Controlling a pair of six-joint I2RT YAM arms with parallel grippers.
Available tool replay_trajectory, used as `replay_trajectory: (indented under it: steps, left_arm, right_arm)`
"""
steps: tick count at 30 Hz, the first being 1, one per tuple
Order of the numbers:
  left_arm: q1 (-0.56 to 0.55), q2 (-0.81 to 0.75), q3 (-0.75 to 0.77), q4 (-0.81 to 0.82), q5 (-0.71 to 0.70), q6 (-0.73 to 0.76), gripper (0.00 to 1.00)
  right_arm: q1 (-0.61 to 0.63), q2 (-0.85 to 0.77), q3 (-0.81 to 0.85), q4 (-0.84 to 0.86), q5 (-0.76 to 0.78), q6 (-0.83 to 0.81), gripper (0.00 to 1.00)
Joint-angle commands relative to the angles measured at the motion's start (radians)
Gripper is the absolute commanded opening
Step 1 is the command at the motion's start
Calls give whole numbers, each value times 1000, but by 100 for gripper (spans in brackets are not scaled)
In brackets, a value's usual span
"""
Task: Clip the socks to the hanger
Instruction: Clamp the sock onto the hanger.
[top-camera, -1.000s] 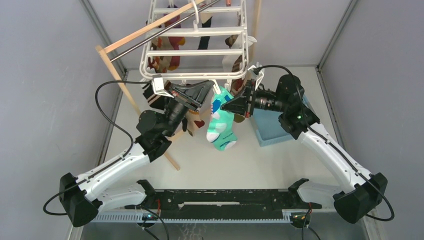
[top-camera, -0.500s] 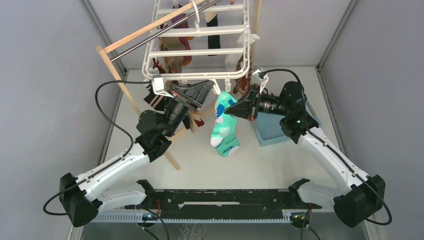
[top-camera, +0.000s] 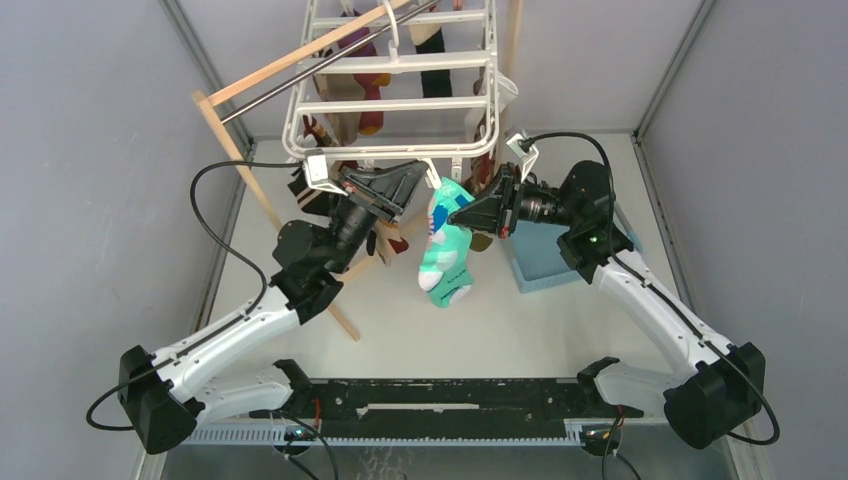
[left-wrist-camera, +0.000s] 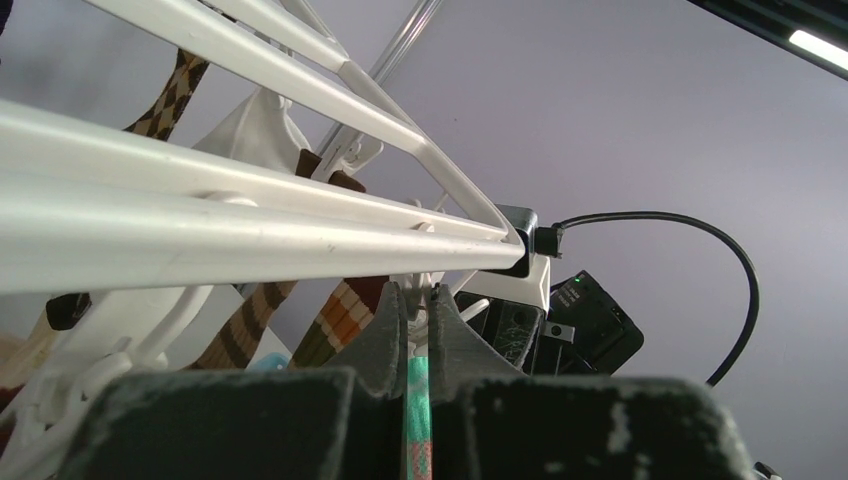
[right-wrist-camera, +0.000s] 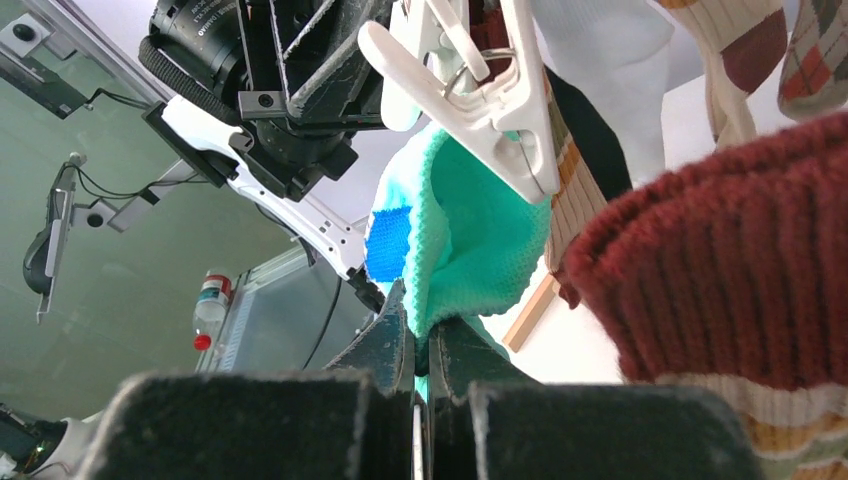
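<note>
Mint sock (top-camera: 445, 250) being clipped below hanger (top-camera: 395, 105).
Left gripper (left-wrist-camera: 418, 297) squeezing the clip and right gripper (right-wrist-camera: 418, 330) pinching the sock; next move is likely seating it in clip (right-wrist-camera: 490, 90).

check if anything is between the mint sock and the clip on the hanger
Nothing visible is. The mint-green sock sits right against the white clip; a dark red sock hangs beside them, not between.
</note>
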Motion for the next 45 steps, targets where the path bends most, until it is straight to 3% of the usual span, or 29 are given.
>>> replay_trajectory:
  steps: [1, 23, 31, 45]
  left_arm:
    - [-3, -4, -29, 16, 18, 8, 0]
    - [-2, -6, -44, 25, 12, 0, 0]
    - [-3, -13, -48, 26, 0, -6, 23]
    - [-2, -28, -54, 25, -9, -6, 42]
  right_arm:
    - [-5, 6, 59, 78, -15, 31, 0]
    - [25, 77, 146, 92, -25, 37, 0]
    - [29, 70, 151, 79, -21, 28, 0]
    - [34, 78, 151, 63, -16, 17, 0]
